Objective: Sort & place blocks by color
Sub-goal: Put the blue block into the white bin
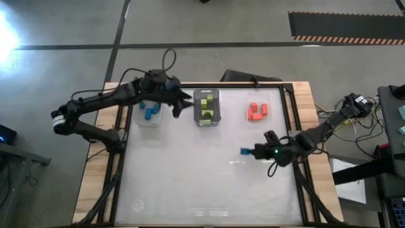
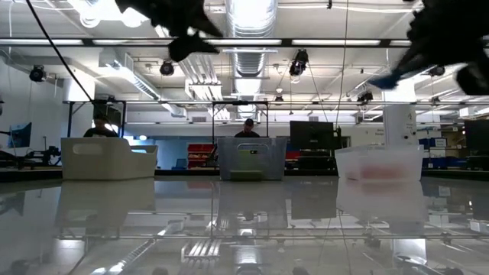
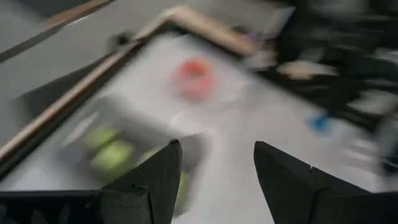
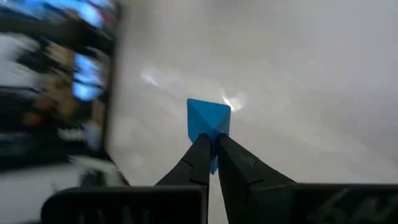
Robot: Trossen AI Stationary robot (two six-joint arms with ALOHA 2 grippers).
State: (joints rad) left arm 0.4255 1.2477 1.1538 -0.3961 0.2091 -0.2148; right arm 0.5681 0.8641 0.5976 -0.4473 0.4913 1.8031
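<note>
The blue block (image 4: 208, 121) is sitting pinched between the right gripper (image 4: 210, 155) jaws, which are clamped on its lower edge only; most of the block is projecting past the tips. In the high view it is hanging above the right half of the counter (image 1: 190, 183), well apart from all three bins.

Risk: the narrow hold is leaving the block free to pivot or slip out during transport, likely under a fast swing. A drop onto the glossy counter would probably send it sliding.

Risk: the bin of blue blocks (image 1: 150, 113) is lying at the far left, just beside the left gripper (image 1: 183, 104), whose jaws are standing apart and empty. A crossing path may be bringing the two arms into conflict.

The block is looking solid, bright blue, sharp-cornered.
</note>
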